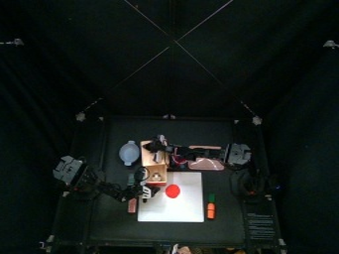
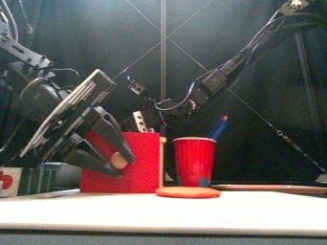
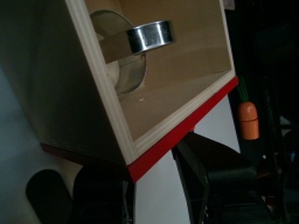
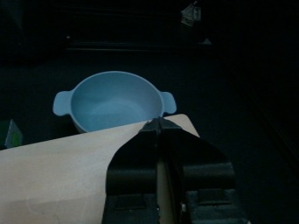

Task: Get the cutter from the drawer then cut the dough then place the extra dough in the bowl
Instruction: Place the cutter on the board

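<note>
Black curtains enclosed the worktop (image 1: 99,226) on three sides. You had the white cutting board (image 1: 188,205) at the worktop's front edge, near the middle, with the red dough disc (image 1: 172,190) lying flat on it. The wooden box (image 1: 154,175) sat at the board's back-left corner. The blue-grey bowl (image 1: 129,152) stood beyond it, toward the worktop's back-left corner.

The box's drawer stood open. Your left wrist view showed the round metal cutter (image 3: 149,35) lying inside, at the end away from the red drawer front (image 3: 181,122), with nothing touching it. Your left gripper (image 3: 146,166) sat at a corner of that drawer front; whether it was clenched or released could not be told.

Your right gripper (image 4: 158,131) hung at the edge of the box top nearest the bowl, its jaws clenched together and holding nothing. From the front, a red cup (image 2: 194,161) carrying a blue knife (image 2: 220,127) stood just behind the dough.
</note>
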You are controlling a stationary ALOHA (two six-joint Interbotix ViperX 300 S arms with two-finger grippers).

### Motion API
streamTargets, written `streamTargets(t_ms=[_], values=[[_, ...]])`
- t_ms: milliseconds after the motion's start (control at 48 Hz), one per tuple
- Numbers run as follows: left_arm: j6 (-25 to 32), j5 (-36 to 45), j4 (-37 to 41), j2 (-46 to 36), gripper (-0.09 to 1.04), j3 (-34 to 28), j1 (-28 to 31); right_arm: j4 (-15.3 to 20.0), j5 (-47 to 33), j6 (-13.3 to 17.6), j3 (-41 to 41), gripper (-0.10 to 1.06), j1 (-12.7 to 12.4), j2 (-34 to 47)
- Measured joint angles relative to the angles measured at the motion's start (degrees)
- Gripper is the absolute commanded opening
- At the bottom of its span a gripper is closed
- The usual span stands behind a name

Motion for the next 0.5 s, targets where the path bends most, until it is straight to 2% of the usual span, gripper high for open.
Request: streamTargets(t_ms=[167,500], values=[[0.1,-1.4,0.2,0.0,0.69,0.5,-0.1,0.0,0.0,-0.1,0.1,0.19,0.0,0.0],[0.2,-2.6,0.3,-0.2,0.91,1.9,-0.3,0.0,0.0,-0.1,-0.1,0.19,0.1,0.1]])
